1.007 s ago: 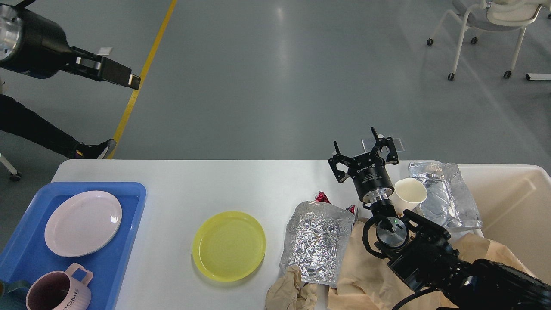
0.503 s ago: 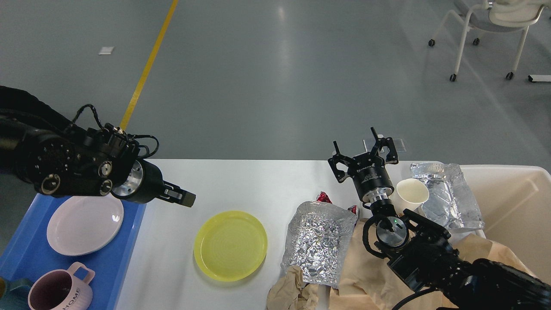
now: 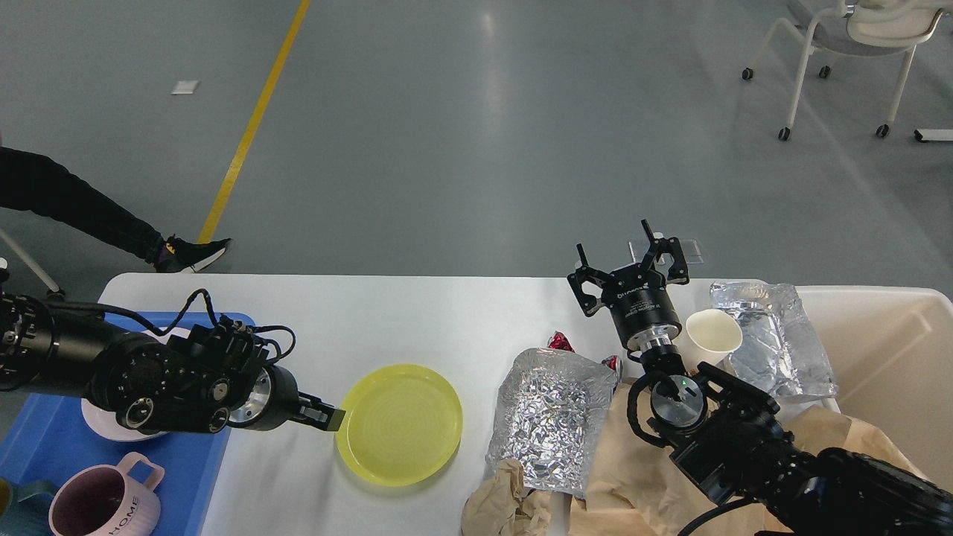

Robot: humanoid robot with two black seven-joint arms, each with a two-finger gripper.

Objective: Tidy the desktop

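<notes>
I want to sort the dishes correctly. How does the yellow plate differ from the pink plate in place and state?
The yellow plate lies directly on the white desktop, while the pink plate lies inside the blue tray. The yellow plate is fully visible, with the left gripper at its left rim; the pink plate is mostly hidden behind the left arm. Both are round, lie flat, and look empty where visible.

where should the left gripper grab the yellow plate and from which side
Probably the raised rim at its left edge, approached from the left. The yellow plate lies flat on the desktop, so only the thin lip offers purchase, and the left gripper sits right beside that edge.
</notes>
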